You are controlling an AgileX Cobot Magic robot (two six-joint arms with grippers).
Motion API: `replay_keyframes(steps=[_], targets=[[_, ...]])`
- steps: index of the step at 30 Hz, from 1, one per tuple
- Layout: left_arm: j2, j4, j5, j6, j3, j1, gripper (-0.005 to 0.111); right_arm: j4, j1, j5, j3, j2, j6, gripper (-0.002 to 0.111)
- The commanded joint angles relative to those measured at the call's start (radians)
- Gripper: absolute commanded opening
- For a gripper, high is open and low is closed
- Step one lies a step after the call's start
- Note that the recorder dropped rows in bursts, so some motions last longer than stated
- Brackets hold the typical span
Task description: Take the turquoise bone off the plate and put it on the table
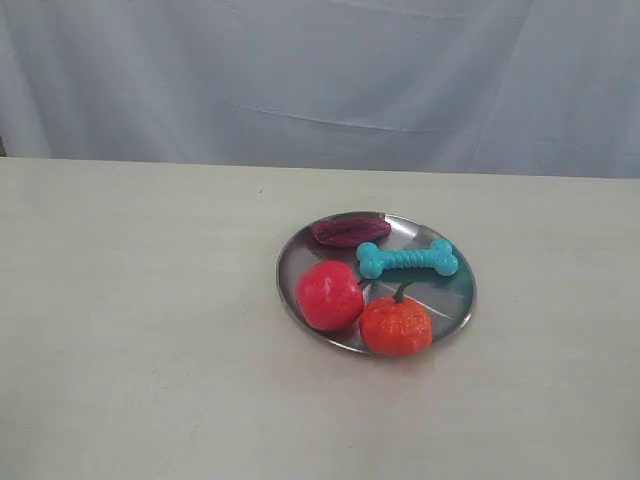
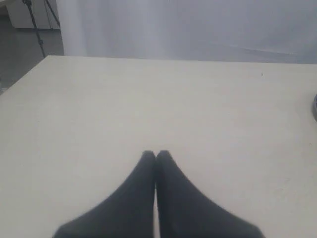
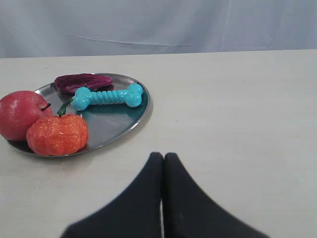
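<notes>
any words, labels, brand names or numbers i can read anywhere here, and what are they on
None: no word, number, logo or sign can be read in any of the three views.
The turquoise bone shows only moulded ribs, the plate is bare shiny metal, the table has only faint specks, and the grey backdrop cloth is plain.

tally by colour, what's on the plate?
Turquoise: 1, bone
Red: 1, apple
Orange: 1, ribbed fruit with a green stem
Purple: 1, oblong piece
Total: 4 on the plate
</notes>
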Motion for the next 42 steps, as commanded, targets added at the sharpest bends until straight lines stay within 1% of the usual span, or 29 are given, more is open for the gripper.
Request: replay_keyframes(steps=[1,15,17,20,26,34,36,37,39,40,42], targets=[[-0.001,0.001,-0.005,-0.004,0.003,0.004,0.0,-0.004,-0.006,0.006,0.004,-0.006,0.001,-0.001],[-0.001,0.001,-0.005,-0.004,0.003,0.004,0.0,-0.004,-0.006,0.006,0.004,-0.006,0.001,-0.001],[-0.001,0.001,-0.005,-0.004,0.003,0.004,0.0,-0.035,-0.006,-0.022,0.004,-0.006,-0.019,-0.001],[-0.001,0.001,-0.005,-0.004,0.003,0.004,0.0,-0.095,-0.006,-0.151,0.004,-0.006,-0.019,-0.001],[-0.001,0.001,-0.005,-0.004,0.003,0.004,0.0,-0.104,-0.006,-0.519,0.004,-0.006,-0.039,-0.001],[-0.001,0.001,-0.005,-0.004,0.003,0.004,0.0,-0.097,-0.006,-0.81,0.004,-0.006,-0.014,-0.001],[-0.001,0.001,-0.005,-0.004,0.003,0.004,0.0,0.009,-0.004,-0.943,0.004,-0.006,0.061,-0.001],[-0.001,0.001,-0.005,-0.004,0.003,0.004,0.0,0.038,-0.004,-0.99,0.004,-0.006,0.173,-0.001],[-0.001,0.001,-0.005,-0.004,0.003,0.004,0.0,0.105,-0.004,-1.052,0.004,-0.006,0.319,-0.001],[-0.001,0.001,-0.005,-0.004,0.003,0.004,0.0,0.121,-0.004,-1.073,-0.003,-0.006,0.349,-0.001],[-0.001,0.001,-0.005,-0.004,0.003,0.004,0.0,0.149,-0.004,-1.105,-0.016,-0.006,0.34,-0.001]])
